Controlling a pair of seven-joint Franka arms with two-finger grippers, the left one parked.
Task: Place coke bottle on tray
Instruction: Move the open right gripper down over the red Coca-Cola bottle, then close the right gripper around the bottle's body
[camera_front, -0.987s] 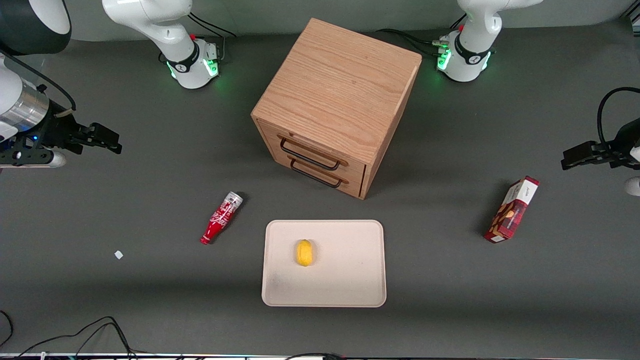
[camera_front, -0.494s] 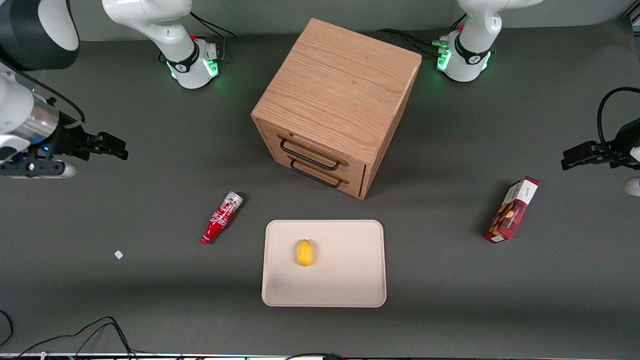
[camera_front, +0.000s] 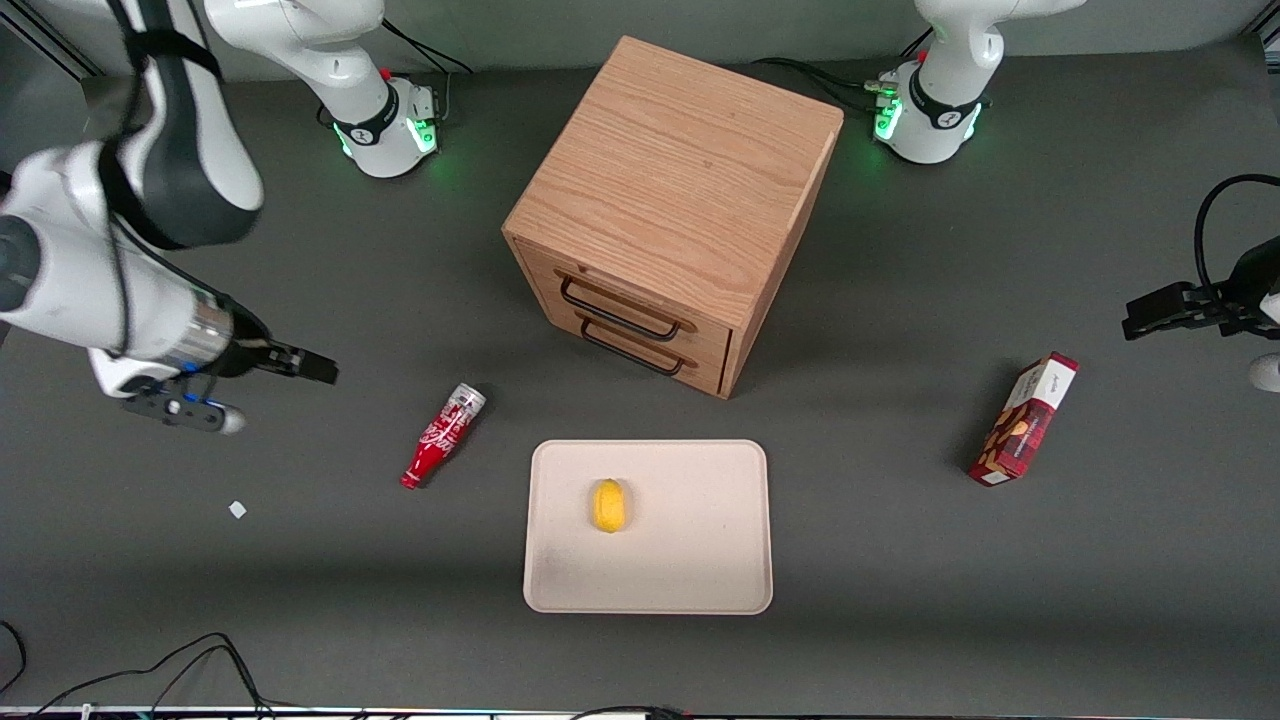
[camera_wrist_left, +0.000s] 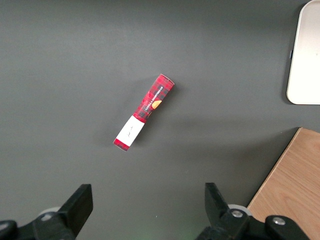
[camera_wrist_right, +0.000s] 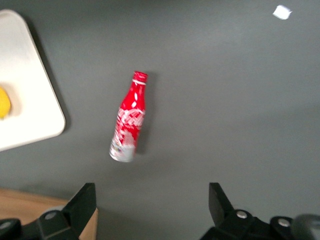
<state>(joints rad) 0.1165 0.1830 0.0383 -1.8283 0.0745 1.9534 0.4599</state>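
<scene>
While gripper (camera_front: 318, 370) hangs spread-fingered, coke bottle (camera_front: 443, 436) lies between it and lemon-bearing tray (camera_front: 700, 560); cabinet (camera_front: 672, 210) nearby.

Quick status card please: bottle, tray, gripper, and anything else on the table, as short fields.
bottle: coke bottle lying on its side on the table, beside the tray, not on it
tray: tray nearer the front camera than the cabinet; a yellow fruit lies on it
gripper: gripper open, above the table toward the working arm's end, apart from the bottle, holding nothing
cabinet: wooden cabinet, both drawers shut
other: red snack box toward the parked arm's end; white scrap on the table
task: not yet done
</scene>
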